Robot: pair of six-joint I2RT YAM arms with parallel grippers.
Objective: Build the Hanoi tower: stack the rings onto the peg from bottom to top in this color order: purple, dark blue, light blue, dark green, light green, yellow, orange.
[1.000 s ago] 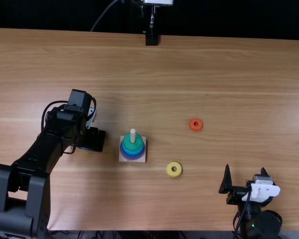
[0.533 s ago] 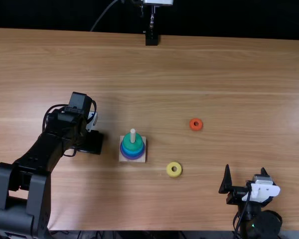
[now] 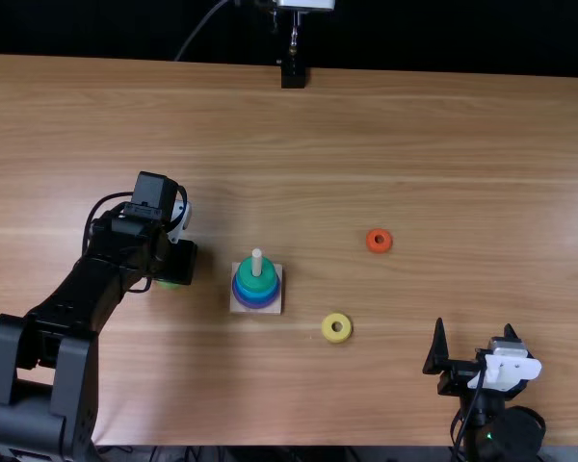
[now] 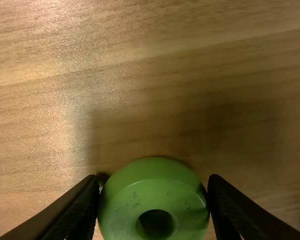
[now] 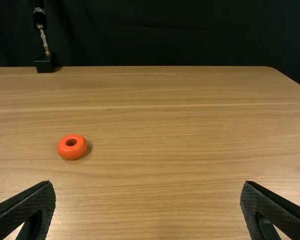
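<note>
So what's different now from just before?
The left gripper moved a little toward the far table edge, and the light green ring now peeks out beside it. The gripper holds that ring; I can't tell when it took hold. The stack, yellow ring, orange ring and right gripper stayed put.

We record: purple ring (image 3: 256, 305); dark blue ring (image 3: 256, 299); light blue ring (image 3: 256, 293); dark green ring (image 3: 255, 282); light green ring (image 4: 152, 192), dark-flecked; yellow ring (image 3: 328, 335); orange ring (image 3: 371, 243); whitish peg (image 3: 257, 261); pale tan base (image 3: 275, 306); light brown table (image 3: 308, 154), streaked with grain; left claw (image 3: 178, 262) and right claw (image 3: 474, 325), both black.
</note>
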